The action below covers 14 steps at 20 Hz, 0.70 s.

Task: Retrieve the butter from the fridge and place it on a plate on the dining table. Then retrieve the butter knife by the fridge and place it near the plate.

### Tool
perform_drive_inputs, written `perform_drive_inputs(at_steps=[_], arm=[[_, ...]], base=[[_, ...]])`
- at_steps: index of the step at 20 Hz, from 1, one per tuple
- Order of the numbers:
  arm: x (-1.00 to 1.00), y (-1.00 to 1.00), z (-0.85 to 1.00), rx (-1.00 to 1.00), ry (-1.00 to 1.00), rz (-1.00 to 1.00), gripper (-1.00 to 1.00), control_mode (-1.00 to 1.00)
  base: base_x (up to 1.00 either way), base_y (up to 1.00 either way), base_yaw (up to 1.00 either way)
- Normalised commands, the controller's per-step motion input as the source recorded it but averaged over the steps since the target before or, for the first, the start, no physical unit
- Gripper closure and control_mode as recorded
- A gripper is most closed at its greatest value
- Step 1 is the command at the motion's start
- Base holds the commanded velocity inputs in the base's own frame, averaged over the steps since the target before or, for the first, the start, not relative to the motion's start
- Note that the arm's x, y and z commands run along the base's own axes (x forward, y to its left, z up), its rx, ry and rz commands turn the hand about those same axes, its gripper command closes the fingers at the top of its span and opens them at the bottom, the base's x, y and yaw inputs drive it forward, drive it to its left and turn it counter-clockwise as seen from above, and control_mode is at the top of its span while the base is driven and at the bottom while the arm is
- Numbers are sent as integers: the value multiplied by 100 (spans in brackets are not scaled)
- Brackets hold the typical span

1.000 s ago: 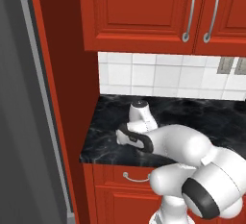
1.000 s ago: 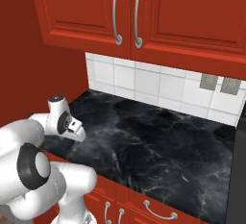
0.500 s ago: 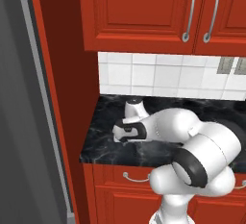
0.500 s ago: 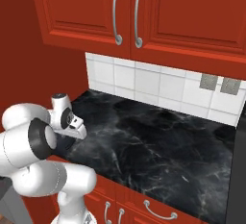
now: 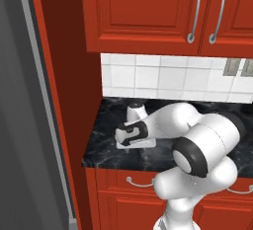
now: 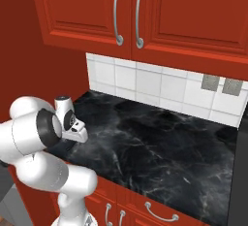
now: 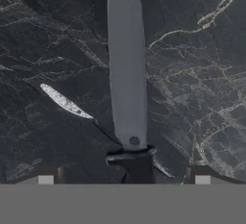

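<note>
Knife blade bears no readable writing.

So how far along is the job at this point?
No butter or plate is in sight, so that stage can't be judged. In hand: the open gripper straddles the butter knife, which lies flat on the black marble counter beside the fridge. Left: grasp it and carry it to the plate.

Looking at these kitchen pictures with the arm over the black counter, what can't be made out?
- Butter knife: its handle end runs off the bottom of the hand view, and the blade tip is cut by the top edge.
- Gripper: just the fingertips show in the hand view; in the left base view the hand itself covers them.
- Fridge: cut by the left edge of the left base view.
</note>
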Motion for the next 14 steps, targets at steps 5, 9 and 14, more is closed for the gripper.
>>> perform_drive_inputs(at_steps=[5, 9, 14], arm=[[0, 0, -22, 0, 1, 0, -100, -100], [0, -1, -39, 0, 3, 0, -100, -100], [0, -3, -38, -1, 4, 0, -100, -100]], base=[[0, 0, 0], [0, 0, 0], [0, 0, 0]])
